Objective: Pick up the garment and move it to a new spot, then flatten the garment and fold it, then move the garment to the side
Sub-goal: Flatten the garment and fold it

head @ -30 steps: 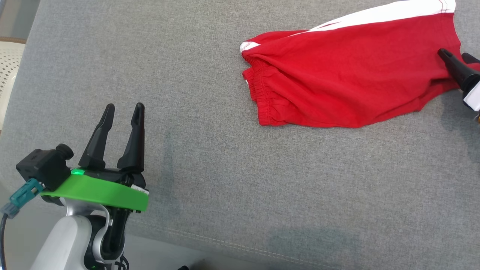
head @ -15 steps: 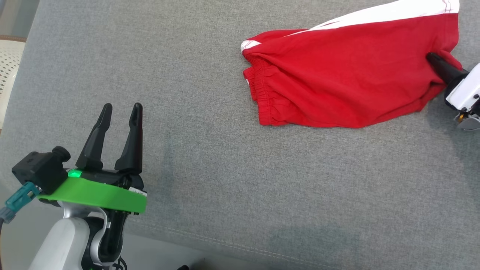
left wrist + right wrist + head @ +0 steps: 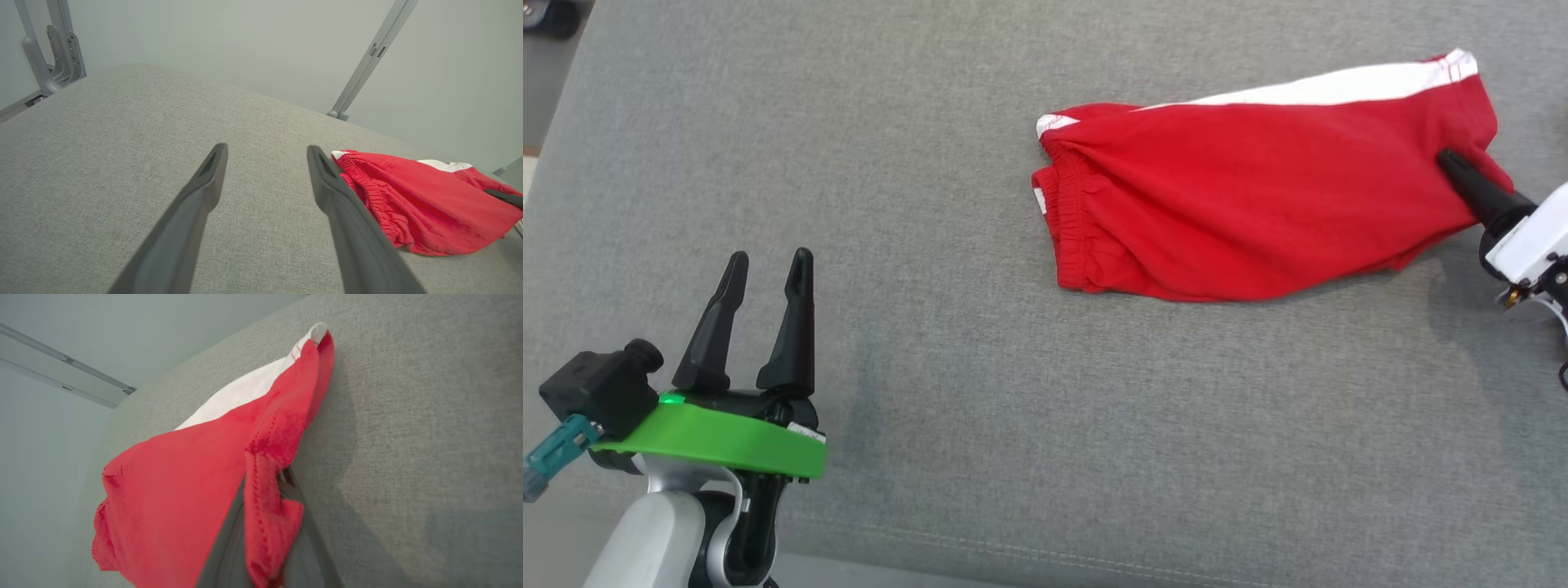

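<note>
Right gripper [image 3: 1454,167] clamped on the leg end of the red shorts [image 3: 1241,212]; left gripper [image 3: 766,263] spread wide, holding nothing.

The right fingers reach in from the right edge of the head view, pointing up and left, with a fold of red cloth pinched between them. The shorts lie right of centre on the grey cushion [image 3: 1013,408], waistband to the left and white stripe along the far side. The left arm stands low at the near left, fingers pointing away, well apart from the shorts. A broad stretch of cushion lies between the grippers, and its seamed near edge runs along the bottom.
</note>
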Motion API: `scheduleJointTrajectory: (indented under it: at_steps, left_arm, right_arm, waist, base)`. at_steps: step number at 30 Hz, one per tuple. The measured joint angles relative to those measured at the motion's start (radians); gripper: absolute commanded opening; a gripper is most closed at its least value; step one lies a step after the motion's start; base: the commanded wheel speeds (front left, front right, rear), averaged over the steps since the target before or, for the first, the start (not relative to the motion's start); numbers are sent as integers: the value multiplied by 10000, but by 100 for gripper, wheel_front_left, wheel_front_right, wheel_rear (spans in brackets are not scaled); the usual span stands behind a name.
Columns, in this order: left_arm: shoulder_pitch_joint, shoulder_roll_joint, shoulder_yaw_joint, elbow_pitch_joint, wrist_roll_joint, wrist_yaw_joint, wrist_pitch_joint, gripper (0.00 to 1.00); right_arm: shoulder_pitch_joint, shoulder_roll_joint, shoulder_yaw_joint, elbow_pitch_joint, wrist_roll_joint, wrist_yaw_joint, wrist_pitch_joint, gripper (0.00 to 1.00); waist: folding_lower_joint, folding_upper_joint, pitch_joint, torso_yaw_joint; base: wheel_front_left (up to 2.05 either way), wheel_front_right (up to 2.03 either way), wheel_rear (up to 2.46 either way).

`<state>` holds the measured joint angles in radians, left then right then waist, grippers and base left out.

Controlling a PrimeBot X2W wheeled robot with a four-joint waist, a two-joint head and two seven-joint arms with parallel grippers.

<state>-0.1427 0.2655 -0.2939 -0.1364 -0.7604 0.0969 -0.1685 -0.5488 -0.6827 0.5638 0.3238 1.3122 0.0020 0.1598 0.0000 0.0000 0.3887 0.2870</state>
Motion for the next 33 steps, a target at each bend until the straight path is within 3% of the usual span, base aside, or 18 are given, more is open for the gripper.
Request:
scheduleJointTrajectory:
  at_steps: [12, 18, 22, 29, 33]
  left_arm:
    - [585, 301, 98, -10, -6, 2, 148, 100]
    - [607, 309, -184, -105, -4, 2, 328, 100]
    - [617, 316, -217, -155, 25, 2, 330, 100]
    - [619, 280, -681, -299, 318, 2, 364, 100]
    - [605, 48, -1204, -328, 418, -25, 445, 100]
  right_arm:
    - [1754, 360, -560, -430, 811, 242, -1139, 0]
    - [2128, 111, -871, -646, 794, 244, -1684, 0]
    - [2066, 6, -600, -1218, 221, 244, -1741, 0]
    - [657, 163, 489, -2466, -1043, 201, -1127, 0]
    - [185, 318, 1152, -2569, -1452, -123, -408, 0]
  waist:
    - [0, 0, -828, -926]
    - [0, 0, -1182, -1132]
    - [0, 0, -1277, -1030]
    - [0, 0, -1301, -545]
    - [0, 0, -1281, -190]
  base:
    - [0, 0, 0]
    - [0, 0, 0]
    - [0, 0, 0]
    - [0, 0, 0]
    - [0, 0, 0]
